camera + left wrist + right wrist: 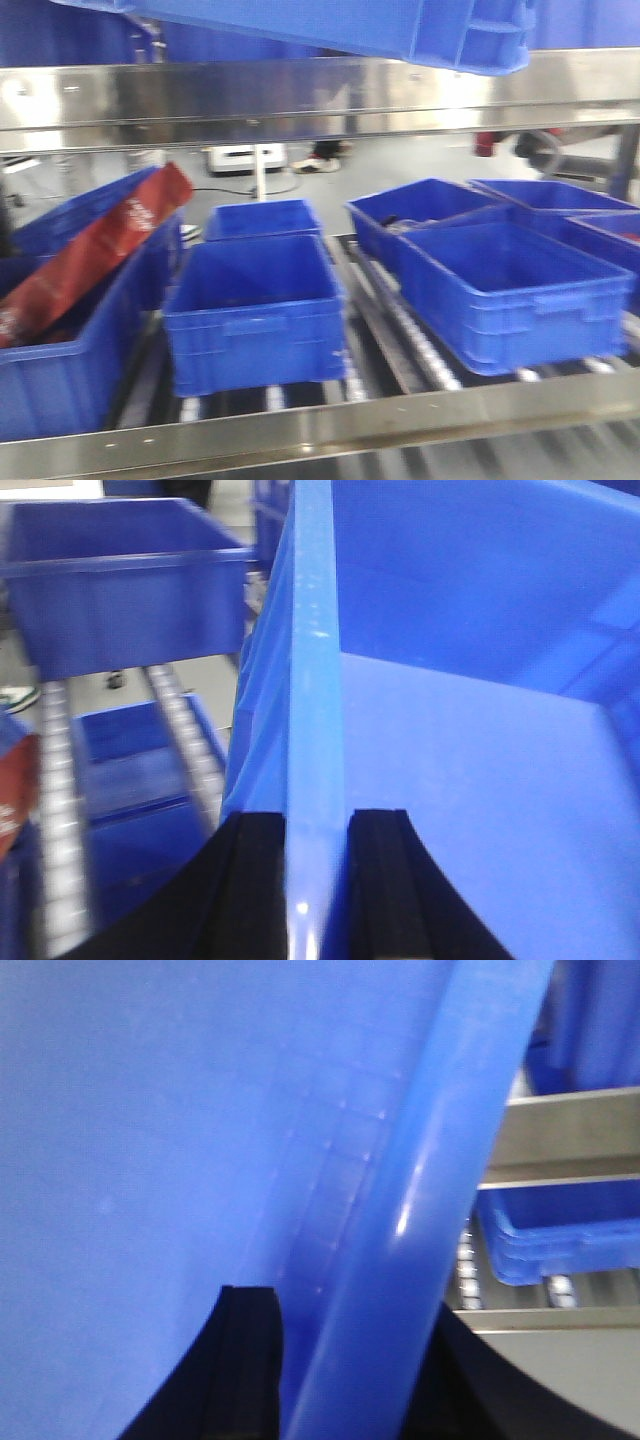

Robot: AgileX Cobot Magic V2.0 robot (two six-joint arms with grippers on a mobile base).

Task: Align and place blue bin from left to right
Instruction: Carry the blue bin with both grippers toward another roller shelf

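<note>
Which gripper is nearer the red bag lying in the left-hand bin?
Left. The left gripper, clamped on the rim of the lifted blue bin, has the red bag below-left; the right gripper clamps another rim, no bag in its view.

The blue bin [330, 25] is a bright-blue plastic crate with smooth walls, a protruding top rim and a ribbed, recessed corner panel. It hangs above the steel shelf rail [320, 100] at the top of the front view. It appears tilted, right end lower, though cropping limits certainty. Its rim is clamped by the left gripper [318, 825] and the right gripper [350, 1360].
</note>
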